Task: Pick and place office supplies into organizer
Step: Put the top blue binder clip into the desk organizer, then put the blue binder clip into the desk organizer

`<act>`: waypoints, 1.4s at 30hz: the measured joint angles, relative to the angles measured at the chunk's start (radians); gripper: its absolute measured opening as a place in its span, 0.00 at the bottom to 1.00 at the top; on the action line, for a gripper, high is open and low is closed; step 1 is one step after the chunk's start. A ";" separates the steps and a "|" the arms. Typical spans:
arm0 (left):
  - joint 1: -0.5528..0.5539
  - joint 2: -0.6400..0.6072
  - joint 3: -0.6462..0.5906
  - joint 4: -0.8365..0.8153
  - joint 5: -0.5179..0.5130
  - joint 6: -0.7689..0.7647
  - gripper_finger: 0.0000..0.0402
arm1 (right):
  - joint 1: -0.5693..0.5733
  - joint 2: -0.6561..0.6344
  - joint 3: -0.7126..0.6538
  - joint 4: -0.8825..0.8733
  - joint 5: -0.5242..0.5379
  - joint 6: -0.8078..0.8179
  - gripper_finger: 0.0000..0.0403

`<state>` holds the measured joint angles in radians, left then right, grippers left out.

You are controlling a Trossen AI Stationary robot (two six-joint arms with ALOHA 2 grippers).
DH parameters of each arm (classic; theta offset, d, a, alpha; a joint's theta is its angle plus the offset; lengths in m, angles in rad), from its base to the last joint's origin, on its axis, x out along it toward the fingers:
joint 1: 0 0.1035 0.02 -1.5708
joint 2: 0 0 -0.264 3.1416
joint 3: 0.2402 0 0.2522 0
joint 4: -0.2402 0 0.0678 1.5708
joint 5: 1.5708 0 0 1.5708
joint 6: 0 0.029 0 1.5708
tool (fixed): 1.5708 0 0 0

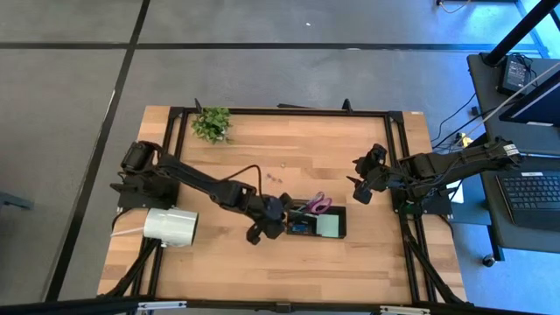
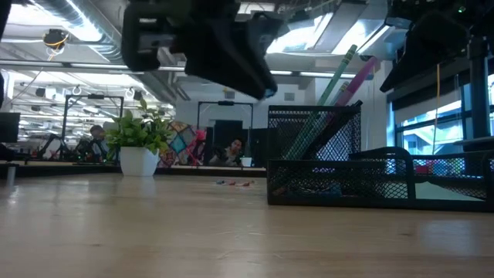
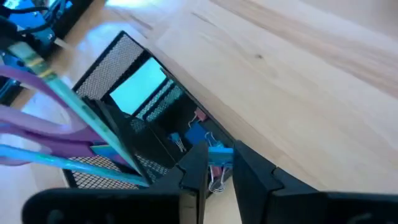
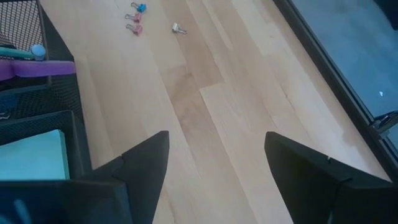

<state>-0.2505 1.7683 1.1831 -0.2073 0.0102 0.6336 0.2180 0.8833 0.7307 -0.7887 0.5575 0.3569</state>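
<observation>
The organizer (image 1: 337,234) is a black mesh tray right of the table's middle; it also shows in the low view (image 2: 370,185). It holds the purple-handled scissors (image 1: 319,206), the pale green sticky-note pad (image 1: 330,226) and upright pens (image 2: 332,85). In the left wrist view, a blue clip (image 3: 194,134) and a pink clip (image 3: 199,116) lie in a compartment of the organizer (image 3: 102,68). My left gripper (image 1: 276,219) hangs over the tray's left end, shut on another blue clip (image 3: 220,150). My right gripper (image 1: 360,189) hovers open, right of the tray. Four loose clips (image 4: 134,18) lie on the wood. My left gripper (image 3: 219,157) pinches a small blue clip by its body (image 3: 221,150) between its two fingertips, coming from above and slanting down. The clip is lifted clear over the organizer's compartment. Its silver wire loop (image 3: 215,181) shows just behind the blue body.
A big white roll (image 1: 171,226) lies near the table's left edge, beside the left arm. A small green plant (image 1: 212,122) stands at the far left corner. The loose clips (image 1: 276,176) sit on bare wood beyond the tray. People show in the room behind.
</observation>
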 joint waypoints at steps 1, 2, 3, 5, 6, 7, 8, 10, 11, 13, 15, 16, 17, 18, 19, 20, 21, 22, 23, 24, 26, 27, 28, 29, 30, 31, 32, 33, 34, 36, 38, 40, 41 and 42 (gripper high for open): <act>-0.004 0.008 0.000 0.009 -0.004 0.006 0.13 | 0.000 0.000 0.000 0.000 0.000 0.000 0.67; -0.007 0.017 0.000 0.029 -0.006 0.007 0.13 | 0.000 0.000 0.000 0.001 0.000 0.001 0.67; -0.009 0.024 0.000 0.047 -0.014 0.009 0.13 | 0.000 0.000 0.000 0.003 -0.001 0.004 0.67; -0.011 0.043 0.000 0.081 -0.034 0.017 0.13 | 0.000 0.000 0.000 0.005 -0.001 0.005 0.67; -0.011 0.054 0.000 0.092 -0.051 0.026 0.13 | 0.000 0.000 0.000 0.007 -0.001 0.005 0.67; -0.011 0.065 0.000 0.102 -0.059 0.037 0.13 | 0.000 0.000 0.000 0.007 -0.001 0.005 0.67; -0.011 0.077 0.000 0.119 -0.068 0.049 0.13 | 0.000 0.000 0.000 0.010 -0.001 0.005 0.67; -0.009 0.094 0.000 0.143 -0.073 0.062 0.13 | 0.000 0.000 0.000 0.011 -0.001 0.005 0.67; -0.009 0.102 0.000 0.141 -0.074 0.069 0.13 | 0.000 0.000 0.000 0.011 -0.001 0.005 0.67; -0.009 0.123 0.000 0.154 -0.083 0.069 0.13 | 0.000 0.000 0.000 0.011 -0.003 0.005 0.67; -0.009 0.139 0.000 0.152 -0.101 0.069 0.13 | 0.000 0.000 0.000 0.011 -0.003 0.005 0.67; -0.009 0.144 0.000 0.158 -0.106 0.068 0.13 | 0.000 0.000 0.000 0.011 -0.003 0.005 0.67; -0.009 0.148 0.000 0.158 -0.105 0.065 0.13 | 0.000 0.000 0.000 0.011 -0.003 0.005 0.67; -0.009 0.152 0.000 0.158 -0.105 0.064 0.13 | 0.000 0.000 0.000 0.011 -0.003 0.004 0.67; -0.009 0.156 0.000 0.158 -0.105 0.063 0.13 | 0.000 0.000 0.000 0.011 -0.003 0.004 0.67; -0.009 0.159 0.000 0.158 -0.105 0.063 0.13 | 0.000 0.000 0.000 0.010 -0.003 0.005 0.67; -0.009 0.160 0.000 0.157 -0.105 0.061 0.13 | 0.000 0.000 0.000 0.011 -0.003 0.005 0.67; -0.009 0.160 0.000 0.158 -0.105 0.061 0.14 | 0.000 0.000 0.000 0.010 -0.003 0.005 0.67; -0.009 0.160 0.000 0.160 -0.105 0.061 0.14 | 0.000 0.000 0.000 0.011 -0.003 0.005 0.67; -0.009 0.160 0.000 0.160 -0.105 0.061 0.14 | 0.000 0.000 0.000 0.011 -0.003 0.005 0.67; -0.009 0.160 0.000 0.159 -0.105 0.061 0.15 | 0.000 0.000 0.000 0.011 -0.003 0.005 0.67; -0.009 0.160 0.000 0.159 -0.105 0.061 0.15 | 0.000 0.000 0.000 0.011 -0.003 0.005 0.67; -0.009 0.160 0.000 0.160 -0.105 0.061 0.16 | 0.000 0.000 0.000 0.011 -0.003 0.005 0.67; -0.009 0.160 0.000 0.159 -0.105 0.061 0.17 | 0.000 0.000 0.000 0.011 -0.003 0.005 0.67; -0.009 0.160 0.000 0.159 -0.105 0.060 0.18 | 0.000 0.000 0.000 0.011 -0.003 0.005 0.67; -0.009 0.160 0.000 0.159 -0.105 0.060 0.19 | 0.000 0.000 0.000 0.011 -0.003 0.005 0.67; -0.009 0.160 0.000 0.160 -0.105 0.060 0.20 | 0.000 0.000 0.000 0.011 -0.003 0.005 0.67; -0.008 0.160 0.000 0.159 -0.105 0.060 0.21 | 0.000 0.000 0.000 0.011 -0.003 0.005 0.67; -0.008 0.160 0.000 0.159 -0.105 0.060 0.22 | 0.000 0.000 0.000 0.011 -0.003 0.005 0.67; -0.008 0.160 0.000 0.159 -0.105 0.059 0.23 | 0.000 0.000 0.000 0.011 -0.003 0.005 0.67; -0.008 0.160 0.000 0.159 -0.105 0.059 0.24 | 0.000 0.000 0.000 0.011 -0.003 0.005 0.67; -0.009 0.160 0.000 0.159 -0.105 0.057 0.25 | 0.000 0.000 0.000 0.011 -0.003 0.005 0.67; -0.009 0.160 0.000 0.158 -0.105 0.057 0.26 | 0.000 0.000 0.000 0.011 -0.003 0.005 0.67; -0.009 0.160 0.000 0.158 -0.105 0.055 0.26 | 0.000 0.000 0.000 0.011 -0.003 0.005 0.67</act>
<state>-0.2592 1.9282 1.1831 -0.0492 -0.0948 0.6890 0.2183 0.8833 0.7307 -0.7780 0.5541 0.3616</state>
